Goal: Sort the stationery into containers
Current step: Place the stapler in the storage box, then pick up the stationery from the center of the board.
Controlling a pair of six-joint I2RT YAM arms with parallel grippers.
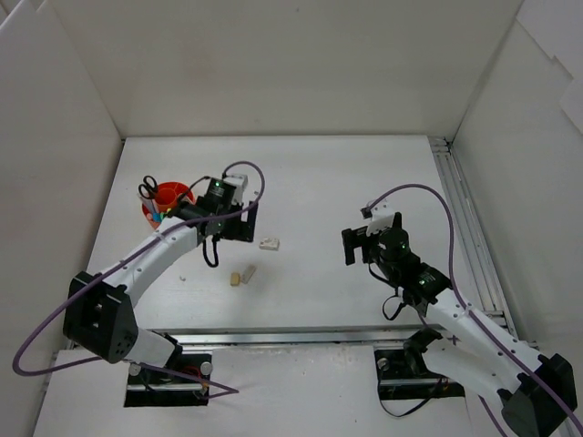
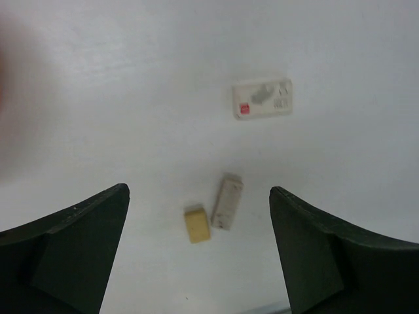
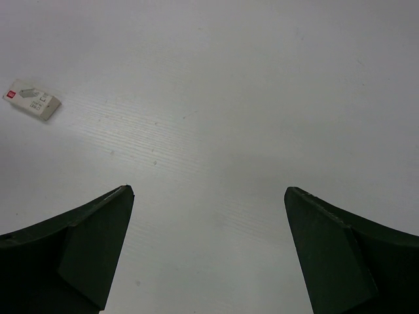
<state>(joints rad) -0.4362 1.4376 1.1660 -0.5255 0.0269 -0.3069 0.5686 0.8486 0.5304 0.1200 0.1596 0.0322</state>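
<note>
The orange-red holder [image 1: 168, 204] stands at the left of the table with black-handled scissors [image 1: 148, 189] and pens upright in it. My left gripper [image 1: 234, 228] hangs just right of the holder, open and holding nothing. In the left wrist view its jaws [image 2: 198, 188] frame a yellow-beige eraser [image 2: 198, 224] and a grey-white piece [image 2: 227, 201] lying side by side on the table. A white eraser with a red label [image 2: 262, 99] lies beyond them. My right gripper [image 1: 362, 244] is open and empty over bare table [image 3: 208, 188]; the white labelled eraser [image 3: 31, 99] lies far to its left.
From above, the white eraser [image 1: 269, 243] and the two small beige pieces [image 1: 241, 276] lie between the arms. White walls enclose the table, and a metal rail [image 1: 460, 218] runs along the right edge.
</note>
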